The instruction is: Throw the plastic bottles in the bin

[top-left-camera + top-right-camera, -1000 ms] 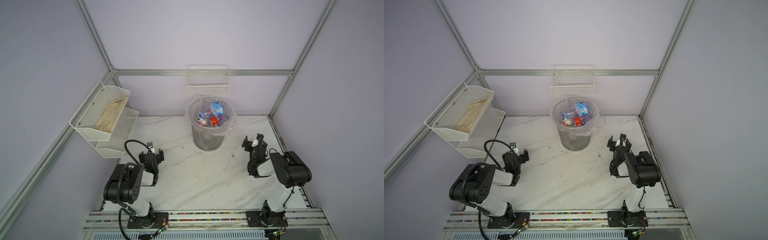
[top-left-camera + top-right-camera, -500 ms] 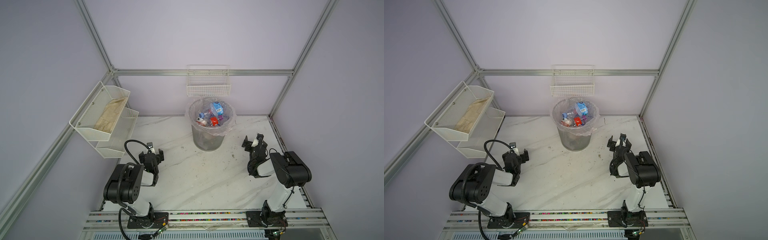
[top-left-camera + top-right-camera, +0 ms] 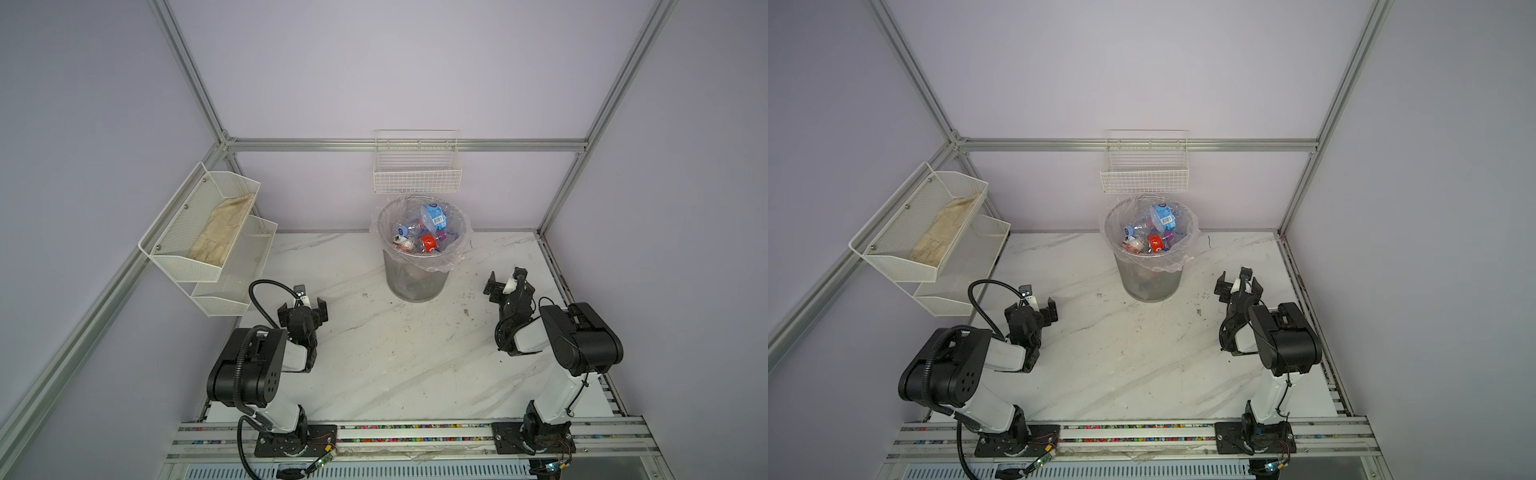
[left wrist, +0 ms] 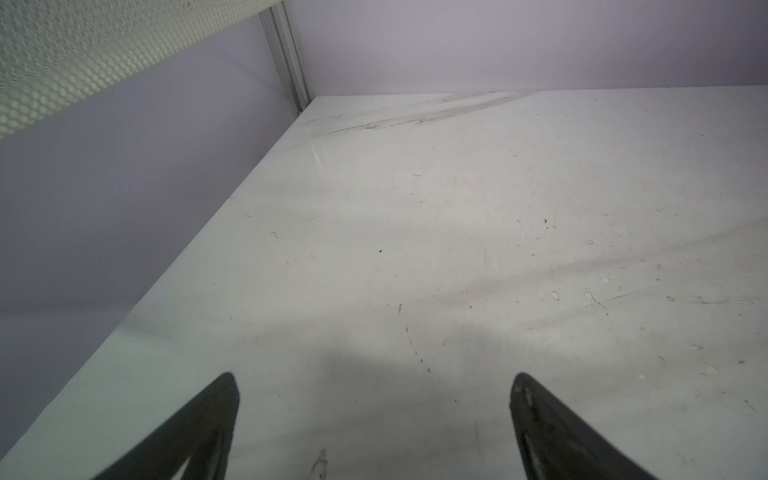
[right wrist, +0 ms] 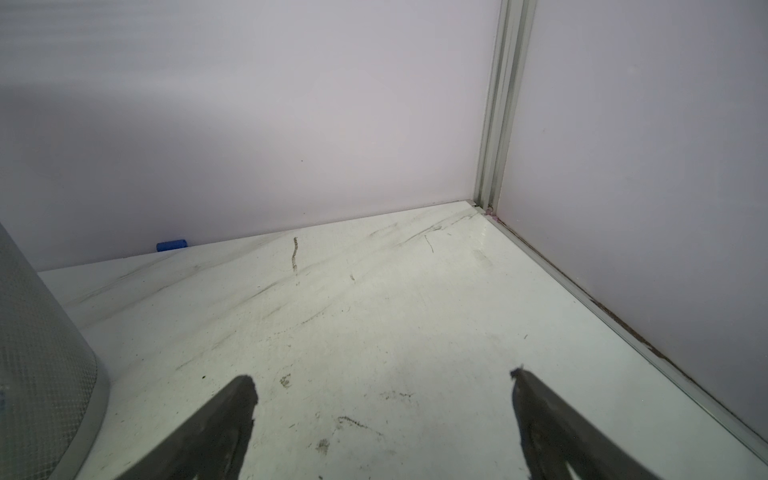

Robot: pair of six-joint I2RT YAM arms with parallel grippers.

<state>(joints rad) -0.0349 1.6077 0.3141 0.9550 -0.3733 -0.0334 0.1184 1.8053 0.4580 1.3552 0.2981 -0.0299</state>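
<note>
A: Checking the stage. The plastic bottles (image 3: 430, 224) lie heaped inside the bin (image 3: 417, 286), which stands at the back of the marble table (image 3: 395, 357), below the white wire basket (image 3: 417, 174). No bottle shows on the tabletop in either top view.

B: Claws?

A: Jaws of the left gripper (image 3: 302, 308) stand wide, nothing between them. The right gripper (image 3: 507, 284) is the same. Both arms sit folded low, one on each side of the bin and apart from it.

B: So the job is done?

A: Judged at or near the end. One query: a small blue object (image 5: 170, 245) lies at the foot of the back wall, past the bin, in the right wrist view. Too small to tell, perhaps a cap.

B: Next move?

A: If it counts, the right arm reaches round the bin and pinches low against the wall. Otherwise there is nothing to grasp.
</note>
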